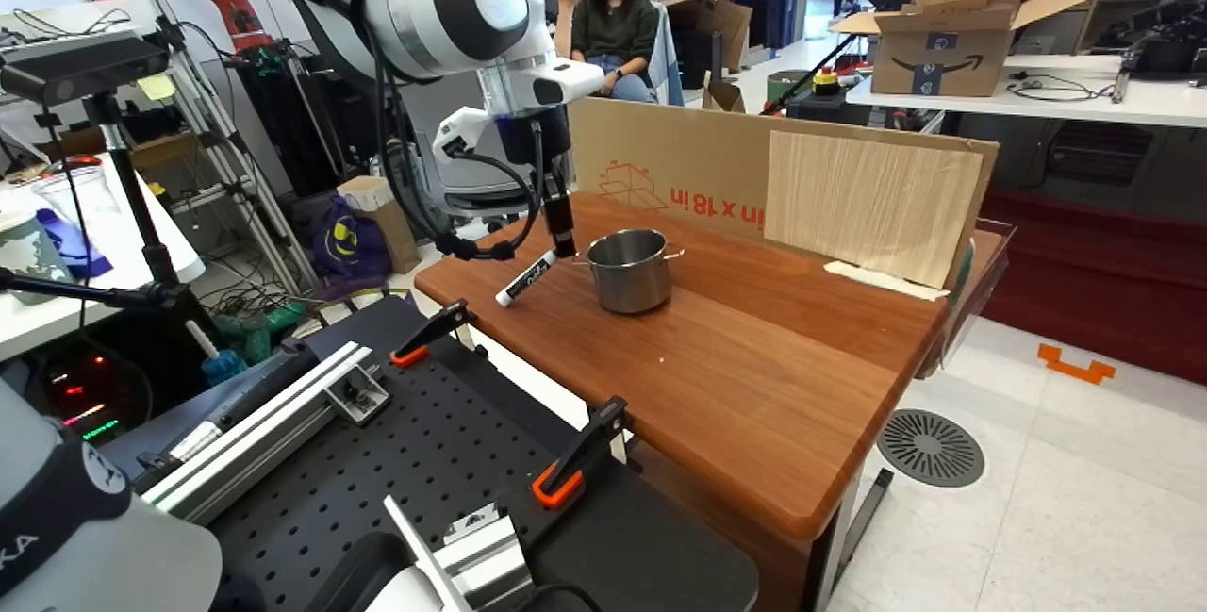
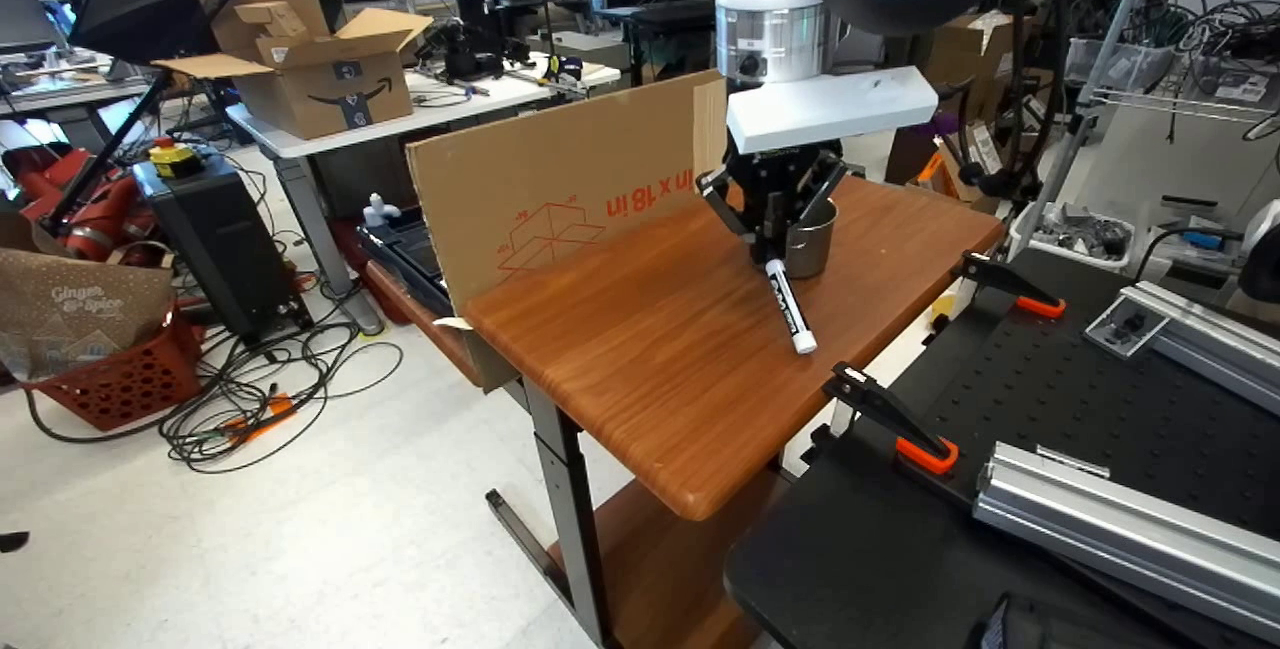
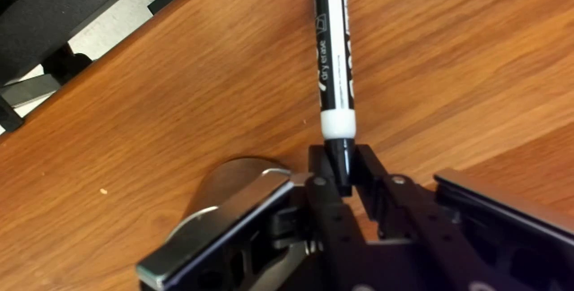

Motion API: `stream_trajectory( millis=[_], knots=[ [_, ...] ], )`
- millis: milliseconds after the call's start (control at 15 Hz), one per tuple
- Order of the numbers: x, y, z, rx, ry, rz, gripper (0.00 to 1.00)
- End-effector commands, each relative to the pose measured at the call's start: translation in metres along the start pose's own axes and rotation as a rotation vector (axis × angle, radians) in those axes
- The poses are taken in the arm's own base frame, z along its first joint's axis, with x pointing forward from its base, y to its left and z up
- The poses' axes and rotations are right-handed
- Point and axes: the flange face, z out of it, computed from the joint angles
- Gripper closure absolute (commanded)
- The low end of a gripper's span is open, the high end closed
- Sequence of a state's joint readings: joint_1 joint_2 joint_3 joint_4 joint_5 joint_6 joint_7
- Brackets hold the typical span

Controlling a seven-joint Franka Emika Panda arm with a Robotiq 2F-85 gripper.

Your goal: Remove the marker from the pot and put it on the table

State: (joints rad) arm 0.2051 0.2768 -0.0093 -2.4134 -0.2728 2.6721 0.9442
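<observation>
The marker (image 1: 526, 279) is a white and black dry-erase pen with a black cap. It also shows in an exterior view (image 2: 789, 307) and in the wrist view (image 3: 336, 53). My gripper (image 3: 340, 161) is shut on its black cap end. The marker slants down and outward from the fingertips, outside the pot. I cannot tell whether its white lower end touches the table (image 1: 754, 357). The grey metal pot (image 1: 630, 277) stands upright on the table beside the gripper. In the wrist view the pot (image 3: 226, 179) is partly hidden by the gripper.
A cardboard sheet (image 1: 679, 155) stands along the table's far edge. A black perforated bench (image 1: 405, 461) adjoins the near edge. Orange-handled clamps (image 1: 575, 461) sit at the bench's edge by the table. A second clamp shows in an exterior view (image 2: 890, 414).
</observation>
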Motion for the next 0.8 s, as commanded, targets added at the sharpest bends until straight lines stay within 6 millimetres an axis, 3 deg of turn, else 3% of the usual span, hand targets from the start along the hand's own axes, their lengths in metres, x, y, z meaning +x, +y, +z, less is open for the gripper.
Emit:
stream_trajectory(
  millis=[0, 733],
  knots=[
    [-0.001, -0.018, 0.009, -0.017, 0.032, -0.008, 0.95],
    [0.009, -0.054, 0.037, -0.054, 0.052, -0.011, 0.95]
  ],
)
